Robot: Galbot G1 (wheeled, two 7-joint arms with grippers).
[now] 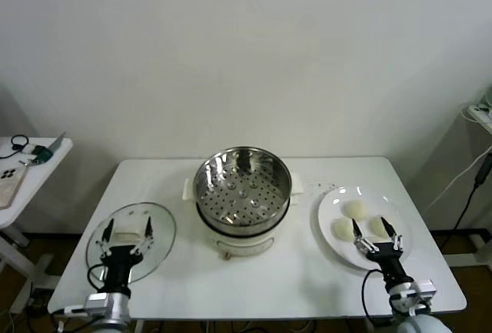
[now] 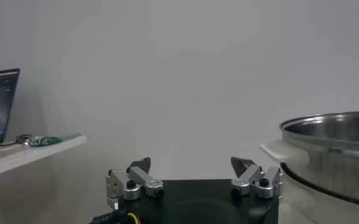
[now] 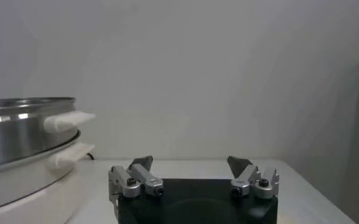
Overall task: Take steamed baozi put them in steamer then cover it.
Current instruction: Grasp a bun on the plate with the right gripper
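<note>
The right gripper hangs wide open over the near edge of the white plate, its two fingers straddling the gap between the two nearest steamed baozi, empty. That placement is the main risk: a straight descent from here would likely put a finger onto a bun's crown instead of beside it, denting the soft dough or pushing it across the smooth plate. The three visible buns also sit close together, so closing on one could nudge its neighbour toward the rim. Only three can be made out; whether a fourth hides under the gripper cannot be told.

The plate lies at about 3 o'clock from the steamer, on the white table. The stainless basket sits at the table's middle on its cream pot base, its perforated floor bare, so no bun has been loaded yet. Its raised wall is a second hazard, since a carried bun kept too low could clip the rim.

At about 8 o'clock from the steamer, the glass lid lies flat on the table, with the left gripper poised above it, fingers spread and holding nothing. A grab at the lid's slick glass rather than its knob could slip.
</note>
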